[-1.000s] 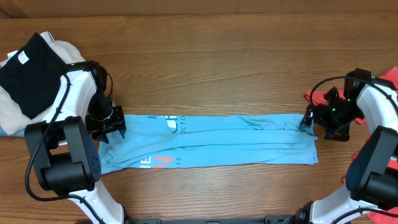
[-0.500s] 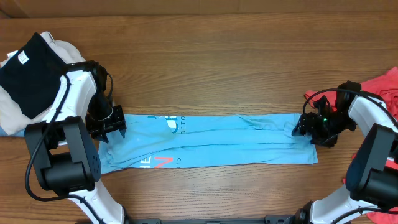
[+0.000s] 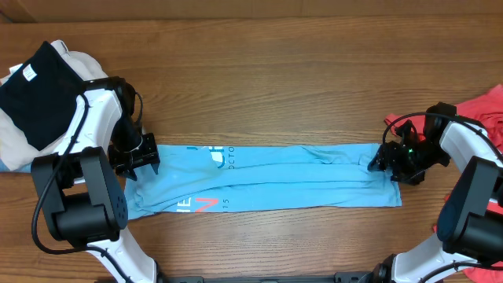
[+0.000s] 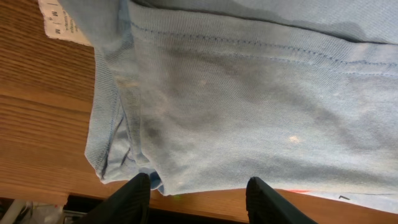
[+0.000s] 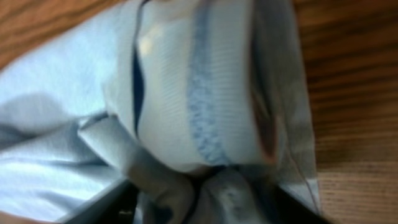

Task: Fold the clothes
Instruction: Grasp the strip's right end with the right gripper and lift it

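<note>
The light sky-blue T-shirt lies folded into a long strip across the table, with white and red lettering near its left end. My left gripper sits at the strip's left end. In the left wrist view the left gripper is open, its fingertips just short of the shirt's edge, with bare wood between them. My right gripper is at the strip's right end. In the right wrist view the right gripper is part open over bunched blue cloth. The coral-red T-shirt lies at the right edge.
A pile of other clothes sits at the far left: a black garment on top of cream fabric. More red cloth shows at the bottom right corner. A white label hangs at the blue shirt's corner.
My right gripper has moved left from beside the red shirt onto the blue strip's right end. The left arm has not moved.
</note>
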